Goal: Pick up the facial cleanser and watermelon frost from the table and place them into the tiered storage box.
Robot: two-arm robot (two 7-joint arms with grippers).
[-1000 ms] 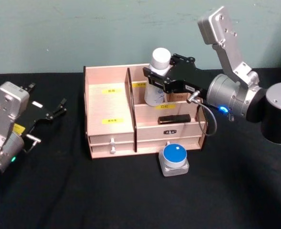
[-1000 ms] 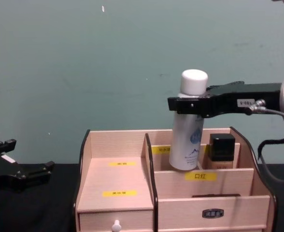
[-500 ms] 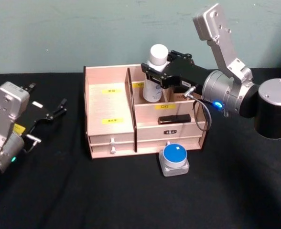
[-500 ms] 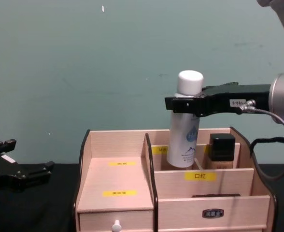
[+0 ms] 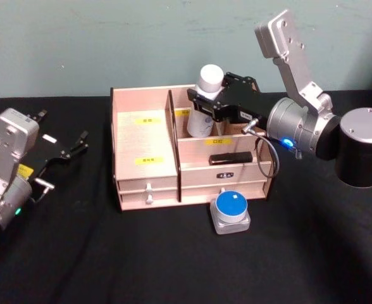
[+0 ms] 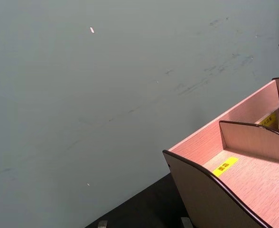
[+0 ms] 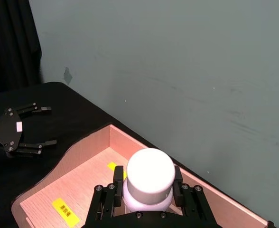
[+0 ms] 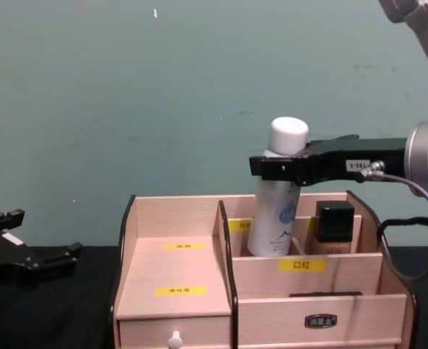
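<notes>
The facial cleanser (image 5: 202,120) is a white bottle with a white cap and a blue print. It leans in the back compartment of the tiered storage box (image 5: 145,136), just right of the middle divider. My right gripper (image 5: 206,101) is shut on its neck below the cap. From the chest the bottle (image 8: 272,218) tilts, held by the gripper (image 8: 276,167), with its foot hidden behind a partition. The right wrist view looks down on the cap (image 7: 150,173). The watermelon frost (image 5: 230,206), a small grey box with a round blue lid, sits on the table before the organiser. My left gripper (image 5: 62,128) rests open at the far left.
A dark-capped bottle (image 8: 334,222) stands in the back compartment right of the cleanser. A flat black item (image 5: 230,158) lies on the lower right tier. The left stepped compartments (image 8: 174,276) hold nothing. Black cloth covers the table, and a grey-green wall stands close behind.
My right gripper has shifted a little left and down with the bottle. The bottle leaned a little before and now leans more, its cap lower. The left arm has not moved.
</notes>
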